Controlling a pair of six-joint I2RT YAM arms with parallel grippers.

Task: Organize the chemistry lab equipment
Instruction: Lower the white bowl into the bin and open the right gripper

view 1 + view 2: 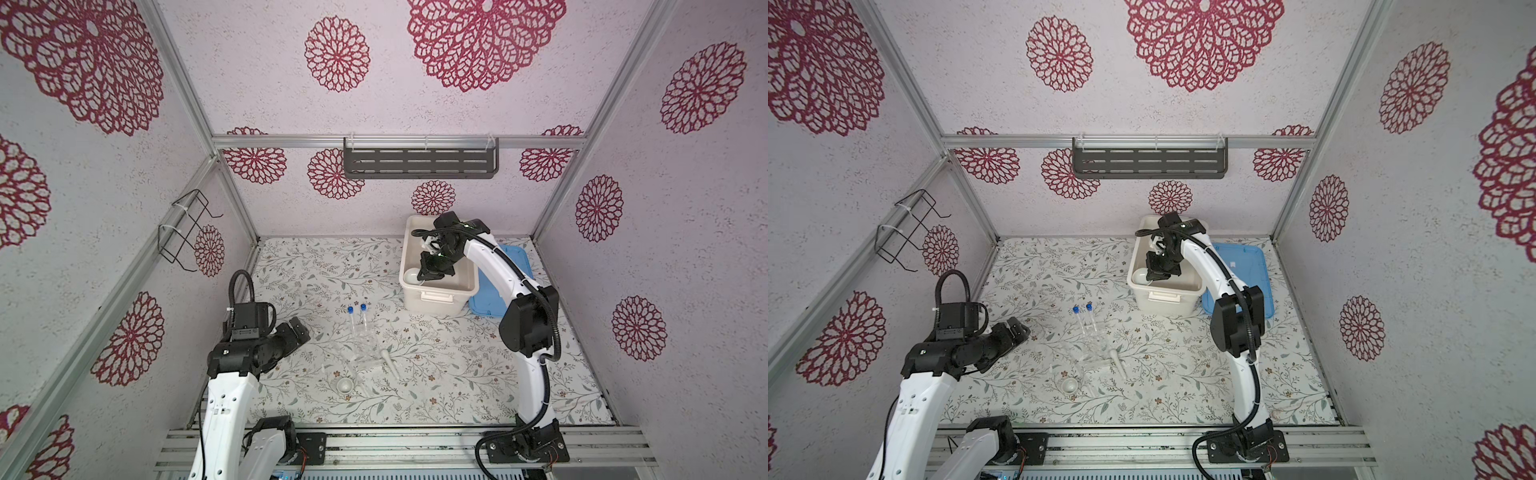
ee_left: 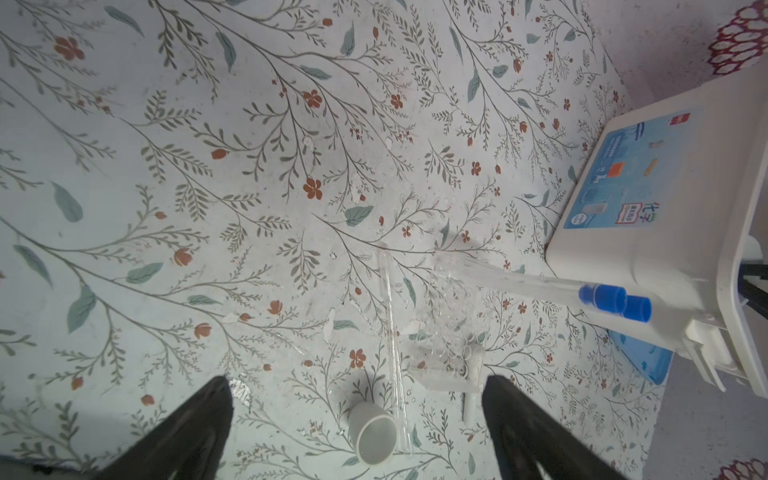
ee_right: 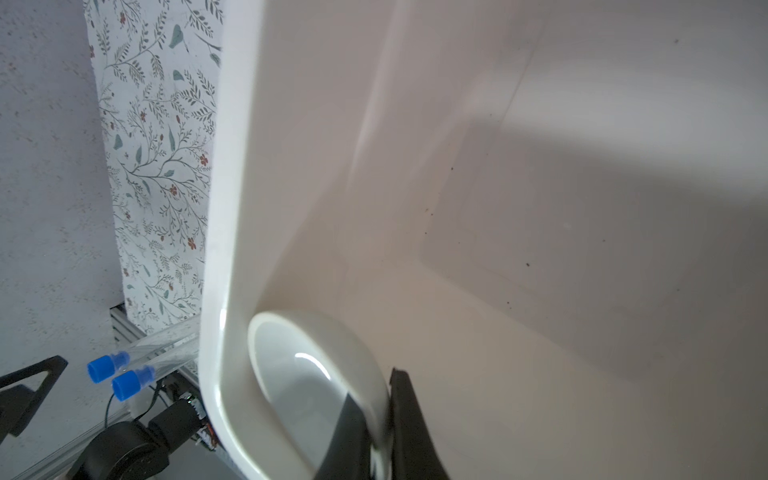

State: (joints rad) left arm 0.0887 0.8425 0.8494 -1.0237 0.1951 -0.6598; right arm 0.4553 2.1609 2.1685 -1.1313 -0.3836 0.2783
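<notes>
The white bowl [image 3: 307, 374] lies in the white tub [image 1: 436, 299], its rim pinched by the right gripper [image 3: 384, 399]. Blue-capped tubes [image 1: 365, 318] seem to lean in the clear stand [image 1: 368, 351]; the left gripper [image 2: 357, 380] nearby is spread wide, empty.

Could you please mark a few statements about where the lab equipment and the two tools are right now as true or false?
1. The right tool is closed on the rim of the white bowl inside the tub. True.
2. The pestle sits in the white bowl. False: it lies on the table beside the clear stand.
3. The left tool grips one of the blue-capped tubes. False: it is open, holds nothing and is apart from them; both stand in the clear stand.
4. The blue lid is off the tub, lying beside it. True.
5. The small dish is in the tub. False: it is on the table.
</notes>
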